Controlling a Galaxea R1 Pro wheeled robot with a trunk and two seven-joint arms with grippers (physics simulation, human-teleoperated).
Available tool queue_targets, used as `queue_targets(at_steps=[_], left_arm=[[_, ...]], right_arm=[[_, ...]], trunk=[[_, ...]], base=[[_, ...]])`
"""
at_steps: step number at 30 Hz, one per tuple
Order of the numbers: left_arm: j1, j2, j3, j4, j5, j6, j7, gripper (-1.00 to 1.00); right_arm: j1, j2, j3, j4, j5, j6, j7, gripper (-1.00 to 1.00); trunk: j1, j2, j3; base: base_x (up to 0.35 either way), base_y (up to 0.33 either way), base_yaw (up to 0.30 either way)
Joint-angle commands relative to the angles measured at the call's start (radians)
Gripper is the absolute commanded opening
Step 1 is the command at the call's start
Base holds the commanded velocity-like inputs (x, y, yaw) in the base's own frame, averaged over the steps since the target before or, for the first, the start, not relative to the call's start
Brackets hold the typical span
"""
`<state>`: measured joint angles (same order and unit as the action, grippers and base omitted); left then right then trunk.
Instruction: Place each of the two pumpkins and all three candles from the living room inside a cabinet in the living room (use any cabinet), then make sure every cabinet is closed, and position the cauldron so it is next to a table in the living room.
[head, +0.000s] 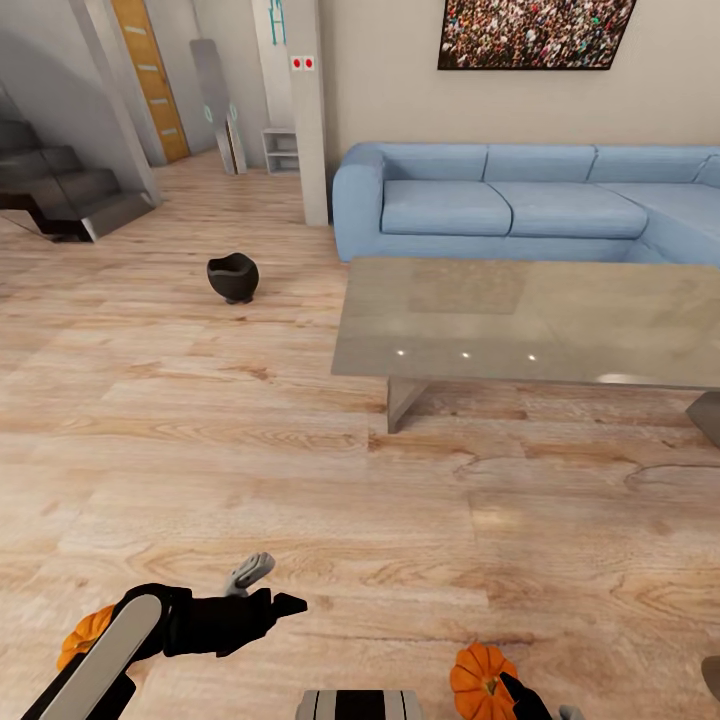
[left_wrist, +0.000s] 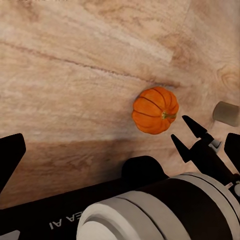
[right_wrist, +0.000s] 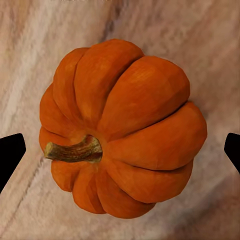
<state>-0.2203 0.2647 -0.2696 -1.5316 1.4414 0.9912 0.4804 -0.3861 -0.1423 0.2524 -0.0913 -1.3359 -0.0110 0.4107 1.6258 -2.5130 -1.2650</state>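
Observation:
One orange pumpkin lies on the plank floor at my feet; my right gripper hovers over it, open. In the right wrist view the pumpkin sits between the fingertips, apart from both. The left wrist view has this pumpkin, the right gripper beside it, and a beige candle lying further on. The second pumpkin peeks out behind my left arm. My left gripper is open and empty. The black cauldron stands on the floor left of the grey coffee table. The cabinet is out of view.
The blue sofa runs behind the table. Dark stairs rise at the far left, and a white pillar stands beside the sofa's end. A small greyish stub, possibly a candle, lies by my right gripper. Open floor stretches between me and the cauldron.

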Motion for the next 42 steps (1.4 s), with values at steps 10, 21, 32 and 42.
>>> queue_targets(at_steps=[10,21,32,42], left_arm=[[-0.001,0.002,0.002,-0.001,0.011,0.000,0.010,1.00],[-0.001,0.003,0.003,-0.001,0.011,0.000,0.010,1.00],[-0.001,0.003,0.003,-0.001,0.011,0.000,0.010,1.00],[-0.001,0.004,0.003,-0.001,0.011,0.000,0.010,1.00]], right_arm=[[0.000,0.000,0.008,0.001,-0.011,0.000,0.003,1.00],[0.000,0.000,0.008,0.001,-0.012,0.000,0.014,1.00],[0.000,-0.001,0.008,0.001,-0.014,0.000,0.017,1.00],[0.000,-0.004,0.007,0.000,-0.016,0.000,0.027,1.00]], trunk=[[0.000,0.000,-0.001],[0.002,-0.001,-0.016],[0.002,-0.001,-0.016],[0.002,-0.001,-0.016]], base=[[0.001,0.000,0.000],[0.000,0.000,0.000],[0.000,0.000,0.000],[0.000,0.000,0.000]])
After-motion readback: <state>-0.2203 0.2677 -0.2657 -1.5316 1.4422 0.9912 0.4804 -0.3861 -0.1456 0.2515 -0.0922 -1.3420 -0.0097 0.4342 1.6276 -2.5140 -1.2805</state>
